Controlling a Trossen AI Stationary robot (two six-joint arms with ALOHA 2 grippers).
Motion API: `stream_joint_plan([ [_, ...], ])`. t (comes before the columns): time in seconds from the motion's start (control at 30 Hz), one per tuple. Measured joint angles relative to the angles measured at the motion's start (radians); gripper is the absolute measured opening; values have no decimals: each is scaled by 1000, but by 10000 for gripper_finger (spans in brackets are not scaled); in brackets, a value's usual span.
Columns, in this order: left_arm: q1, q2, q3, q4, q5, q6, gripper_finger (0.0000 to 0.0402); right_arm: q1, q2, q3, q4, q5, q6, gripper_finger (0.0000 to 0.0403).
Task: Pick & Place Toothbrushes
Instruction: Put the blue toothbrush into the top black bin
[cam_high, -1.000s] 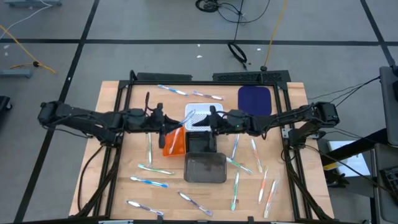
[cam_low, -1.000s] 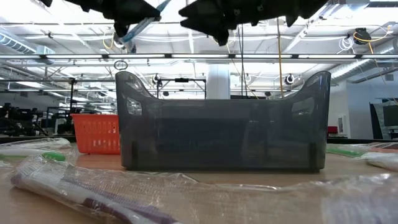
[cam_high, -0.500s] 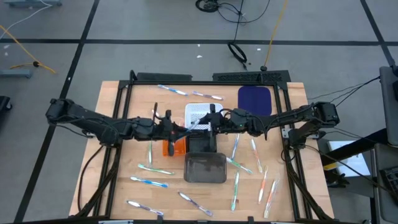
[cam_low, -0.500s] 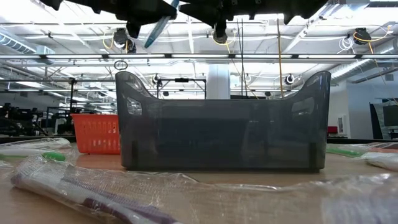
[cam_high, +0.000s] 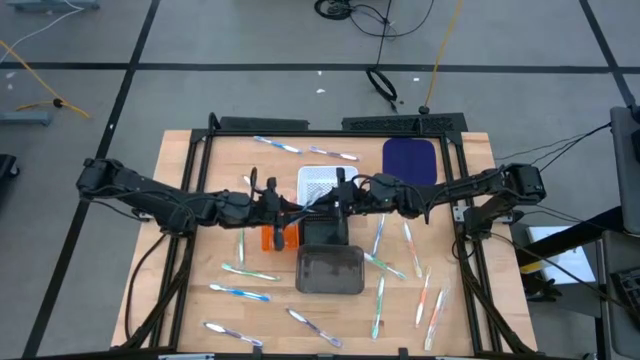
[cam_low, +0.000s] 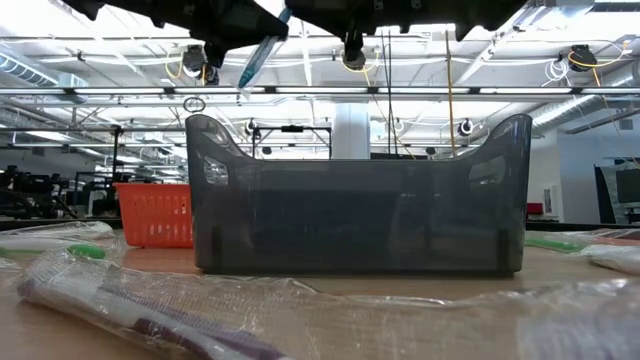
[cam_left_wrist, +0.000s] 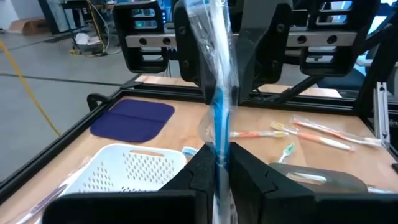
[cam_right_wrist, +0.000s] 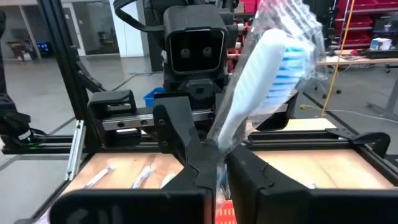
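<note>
Claws are both pinching one wrapped toothbrush, left claw and right claw at opposite ends; light, stiff, its slippery wrap is probably demanding a firm mid-handle grip.

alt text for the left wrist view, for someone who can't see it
The left gripper and the right gripper facing it both clamp one plastic-wrapped blue toothbrush held upright between them. Below lie a white perforated basket, a dark blue mat and loose toothbrushes on the wooden table.
</note>
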Motion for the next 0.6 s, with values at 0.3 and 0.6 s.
stream_joint_plan([
  [0.3,0,1,0,-6,-4,-7,41,10,0,0,-20,3,-19,9],
  [0.6,-41,-37,-1,-15,-51,40,42,11,0,1,-38,-3,-19,9],
])
